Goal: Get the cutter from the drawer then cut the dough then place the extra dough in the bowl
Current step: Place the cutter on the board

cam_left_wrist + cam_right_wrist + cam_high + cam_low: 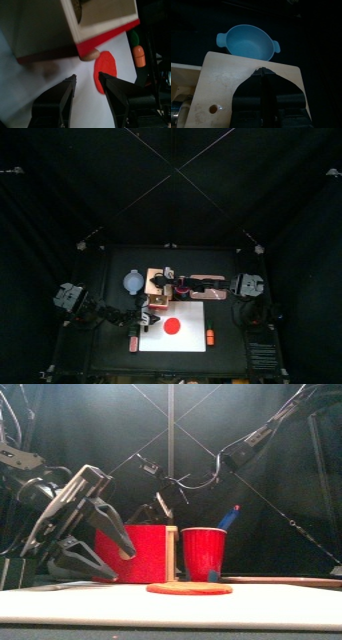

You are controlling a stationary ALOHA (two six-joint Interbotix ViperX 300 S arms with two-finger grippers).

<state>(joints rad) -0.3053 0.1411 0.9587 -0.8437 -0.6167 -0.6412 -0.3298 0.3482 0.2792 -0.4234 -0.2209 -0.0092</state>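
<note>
The pale wooden box [163,283] stands behind the white cutting board [187,310]. Its red-fronted drawer is open, with a round knob [89,55] facing my left gripper [87,82]. That gripper is open, a short way in front of the knob, holding nothing. A flat red dough disc [171,325] lies on the board, low and wide in the front view [189,588]. My right gripper [263,72] is over the box top [228,82], jaws together. The blue-grey bowl [248,42] sits just beyond the box. The round metal cutter shows in the drawer.
A red cup [203,552] with a blue knife stands right of the box. An orange carrot toy [211,336] lies at the board's right edge, and a small pink toy [134,343] off its front left corner.
</note>
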